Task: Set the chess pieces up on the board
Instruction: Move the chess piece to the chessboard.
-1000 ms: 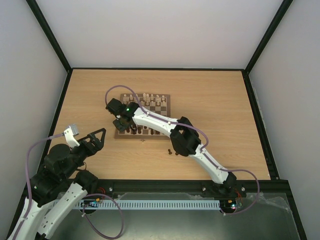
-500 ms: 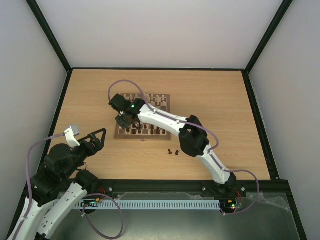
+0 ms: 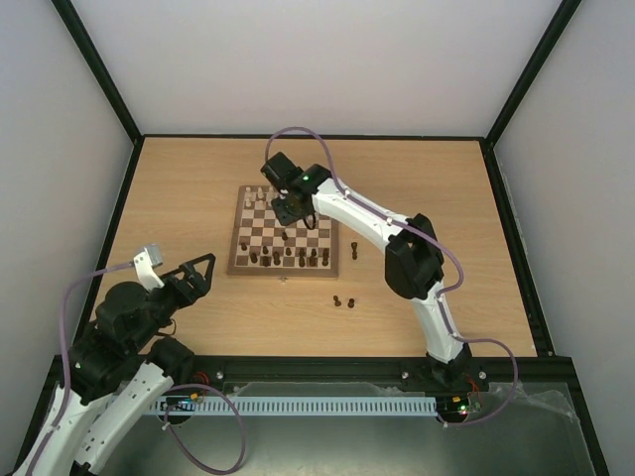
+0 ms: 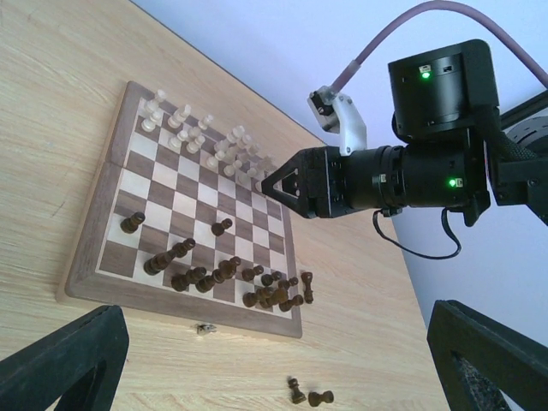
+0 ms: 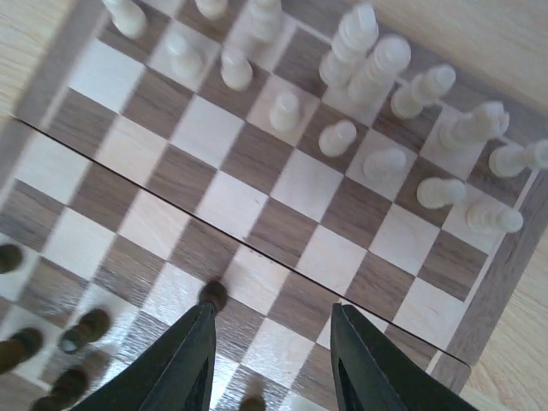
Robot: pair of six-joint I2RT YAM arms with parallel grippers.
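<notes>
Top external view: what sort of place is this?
Probably an enclosed robot test cell: blank white walls, a black frame round the wooden table, and arms bolted at its near edge.

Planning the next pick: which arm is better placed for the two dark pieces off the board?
Likely right: right pincer hovers over the board, nearer the pieces; left pincer sits farther.

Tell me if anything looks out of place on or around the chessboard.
Yes. Two dark pieces sit on the tabletop in front of the board, and a third dark piece lies just off its right edge. On the board, the dark pieces crowd unevenly along the near rows.
</notes>
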